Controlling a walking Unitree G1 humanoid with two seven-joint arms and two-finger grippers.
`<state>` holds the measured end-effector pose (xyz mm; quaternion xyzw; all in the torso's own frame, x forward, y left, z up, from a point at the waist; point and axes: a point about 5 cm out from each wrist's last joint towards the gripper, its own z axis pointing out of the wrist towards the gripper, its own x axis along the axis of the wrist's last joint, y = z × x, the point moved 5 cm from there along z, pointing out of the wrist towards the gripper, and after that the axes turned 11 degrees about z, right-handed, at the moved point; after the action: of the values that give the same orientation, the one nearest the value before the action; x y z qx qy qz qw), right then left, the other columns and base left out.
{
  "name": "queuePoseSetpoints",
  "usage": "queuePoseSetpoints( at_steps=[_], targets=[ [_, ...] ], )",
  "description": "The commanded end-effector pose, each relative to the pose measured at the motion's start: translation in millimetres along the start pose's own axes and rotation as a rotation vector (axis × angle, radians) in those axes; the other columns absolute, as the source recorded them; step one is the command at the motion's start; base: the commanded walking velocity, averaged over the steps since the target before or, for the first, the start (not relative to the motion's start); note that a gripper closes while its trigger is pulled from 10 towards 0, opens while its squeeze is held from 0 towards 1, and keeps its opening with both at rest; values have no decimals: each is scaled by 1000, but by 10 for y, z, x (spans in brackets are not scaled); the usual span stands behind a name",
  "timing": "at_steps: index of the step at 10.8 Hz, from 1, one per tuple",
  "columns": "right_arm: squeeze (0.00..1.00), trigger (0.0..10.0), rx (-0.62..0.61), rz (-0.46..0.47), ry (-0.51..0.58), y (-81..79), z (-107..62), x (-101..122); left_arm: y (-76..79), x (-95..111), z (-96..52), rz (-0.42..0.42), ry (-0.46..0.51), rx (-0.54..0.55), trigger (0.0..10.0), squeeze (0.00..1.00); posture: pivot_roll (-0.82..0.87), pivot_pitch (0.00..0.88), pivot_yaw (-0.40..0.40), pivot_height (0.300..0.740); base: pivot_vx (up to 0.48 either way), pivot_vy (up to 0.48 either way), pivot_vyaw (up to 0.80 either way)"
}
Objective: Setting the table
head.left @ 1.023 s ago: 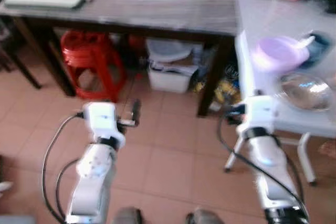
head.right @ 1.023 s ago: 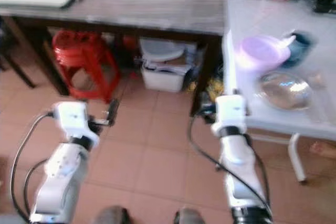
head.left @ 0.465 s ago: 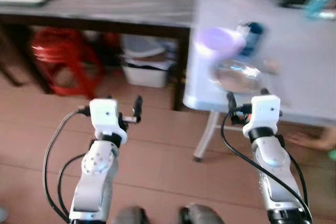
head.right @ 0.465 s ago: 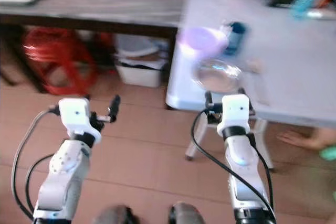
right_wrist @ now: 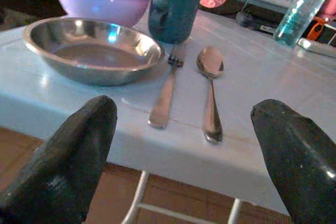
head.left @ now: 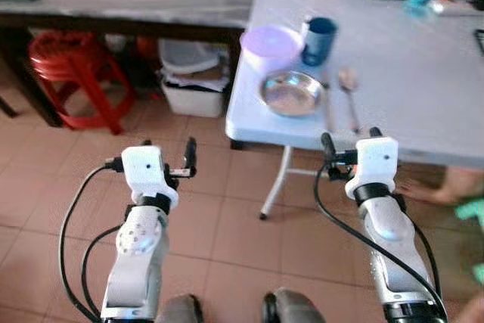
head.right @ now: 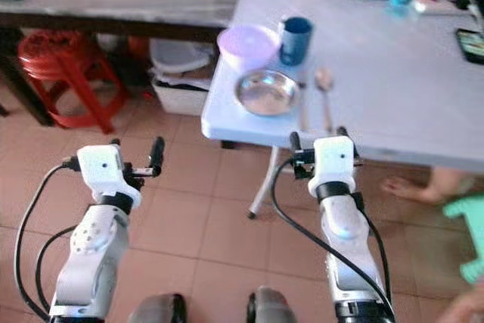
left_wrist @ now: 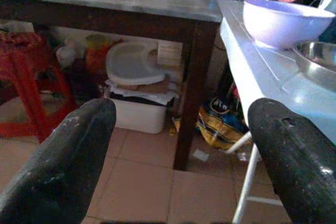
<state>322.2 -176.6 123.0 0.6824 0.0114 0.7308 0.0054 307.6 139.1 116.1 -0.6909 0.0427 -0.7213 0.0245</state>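
Approach — right gripper [right_wrist: 178, 145] jaws wide and empty, level with table [head.left: 423, 96] edge; lift first, then come down on fork [right_wrist: 167, 87] squarely.

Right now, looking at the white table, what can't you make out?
- Fork: its tines are blurred in the eye views.
- Bottle: its top is cut off by the edge of the right wrist view, and it is blurred in the eye views.
- Phone: cut off by the right eye view's edge.
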Motion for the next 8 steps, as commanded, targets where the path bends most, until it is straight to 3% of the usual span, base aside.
queuePoseSetpoints(
  at_steps=[1, 3, 8],
  targets=[
    [0, 10000, 8, -12, 13, -22, 17, 47, -39, 10, 2, -7, 9, 8, 10000, 0, -30, 138, -5, 740, 0, 0, 0],
    [0, 10000, -5, -13, 17, 23, 32, 76, 55, 110, 27, -26, 38, -36, 10000, 0, -39, 141, -7, 740, 319, 0, 0],
    [0, 10000, 41, -51, 57, -54, 10, 206, 49, 309, 77, -68, 87, -22, 10000, 0, -36, 172, -21, 740, 332, 0, 0]
  ],
)
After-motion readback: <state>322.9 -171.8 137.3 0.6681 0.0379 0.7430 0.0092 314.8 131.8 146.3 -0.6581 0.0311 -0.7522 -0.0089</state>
